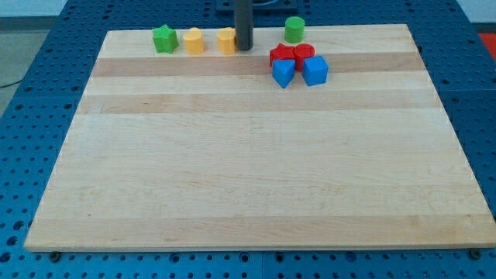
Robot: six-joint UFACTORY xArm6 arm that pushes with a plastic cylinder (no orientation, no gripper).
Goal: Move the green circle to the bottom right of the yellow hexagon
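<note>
The green circle stands near the top edge of the wooden board, right of centre. The yellow hexagon sits to its left, touching or almost touching my tip, which stands just at the hexagon's right side. The dark rod comes down from the view's top and hides part of the hexagon's right edge. The green circle is about one rod-width plus a gap to the right of my tip.
A second yellow block and a green star lie left of the hexagon. A cluster below the green circle holds a red star, a red block, a blue block and a blue cube.
</note>
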